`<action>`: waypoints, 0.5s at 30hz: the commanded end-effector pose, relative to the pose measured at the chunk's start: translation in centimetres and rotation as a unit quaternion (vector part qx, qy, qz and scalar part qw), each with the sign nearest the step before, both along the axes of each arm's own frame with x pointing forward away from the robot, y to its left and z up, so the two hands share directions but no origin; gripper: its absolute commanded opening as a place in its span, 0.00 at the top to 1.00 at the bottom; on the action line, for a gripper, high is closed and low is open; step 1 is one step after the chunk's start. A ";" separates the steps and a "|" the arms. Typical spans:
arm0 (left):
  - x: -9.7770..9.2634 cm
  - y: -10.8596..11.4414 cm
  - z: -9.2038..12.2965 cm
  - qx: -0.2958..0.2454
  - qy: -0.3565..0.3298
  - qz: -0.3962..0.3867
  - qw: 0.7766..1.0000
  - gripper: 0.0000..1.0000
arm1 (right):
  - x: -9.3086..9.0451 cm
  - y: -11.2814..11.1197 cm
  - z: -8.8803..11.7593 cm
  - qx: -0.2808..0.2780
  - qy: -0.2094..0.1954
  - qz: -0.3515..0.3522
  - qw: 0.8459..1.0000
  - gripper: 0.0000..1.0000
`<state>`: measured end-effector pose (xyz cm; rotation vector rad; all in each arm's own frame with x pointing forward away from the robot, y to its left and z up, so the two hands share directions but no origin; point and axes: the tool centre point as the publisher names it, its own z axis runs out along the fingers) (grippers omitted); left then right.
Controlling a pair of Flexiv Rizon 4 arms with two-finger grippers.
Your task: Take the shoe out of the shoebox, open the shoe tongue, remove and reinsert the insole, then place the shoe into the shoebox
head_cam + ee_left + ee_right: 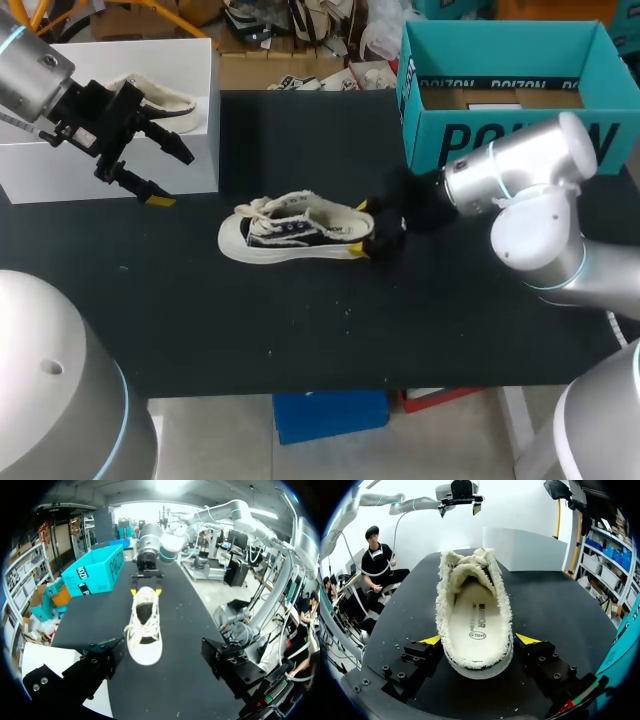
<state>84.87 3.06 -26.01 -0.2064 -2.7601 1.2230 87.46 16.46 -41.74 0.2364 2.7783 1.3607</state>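
A low shoe with a white sole, dark upper and fleecy lining lies on its sole mid-table, toe toward the left. My right gripper holds its heel, one yellow tip on each side. In the right wrist view the heel sits between both fingers, and the cream insole lies flat inside. My left gripper hangs open and empty in front of the white shoebox. The left wrist view looks from the toe end along the shoe to the right gripper.
A second shoe rests in the white shoebox at the back left. A teal open box stands at the back right, close behind my right arm. Bare black table lies in front of the shoe.
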 end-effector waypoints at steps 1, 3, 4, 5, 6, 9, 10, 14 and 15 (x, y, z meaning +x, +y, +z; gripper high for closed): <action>0.0 -0.1 -0.2 0.000 -0.002 0.001 1.000 0.00 | 0.0 -0.2 -0.1 0.000 0.002 0.001 1.000 1.00; 0.0 -0.1 -0.2 0.000 -0.002 0.001 1.000 0.00 | -0.1 -0.1 -0.4 0.002 0.002 0.003 1.000 1.00; 0.0 -0.1 -0.2 0.000 -0.002 0.001 1.000 0.00 | -0.1 -0.1 -0.5 0.004 0.002 0.004 1.000 1.00; 0.0 -0.1 -0.2 0.000 -0.002 0.001 1.000 0.00 | -0.1 -0.1 -0.6 0.004 0.002 0.004 1.000 1.00; 0.0 -0.1 -0.2 0.000 -0.002 0.001 1.000 0.00 | -0.1 -0.1 -0.7 0.005 0.003 0.004 1.000 1.00; 0.0 -0.1 -0.2 0.000 -0.002 0.001 1.000 0.00 | 0.0 -0.1 -0.8 0.007 0.003 0.005 1.000 1.00; 0.0 -0.1 -0.2 0.000 -0.002 0.001 1.000 0.00 | 0.0 -0.1 -0.9 0.008 0.003 0.006 1.000 1.00; 0.0 -0.1 -0.2 0.000 -0.002 0.001 1.000 0.00 | 0.0 -0.2 -1.0 0.009 0.004 0.006 1.000 1.00; 0.0 -0.1 -0.2 0.000 -0.002 0.001 1.000 0.00 | 0.0 -0.2 -1.0 0.010 0.004 0.006 1.000 1.00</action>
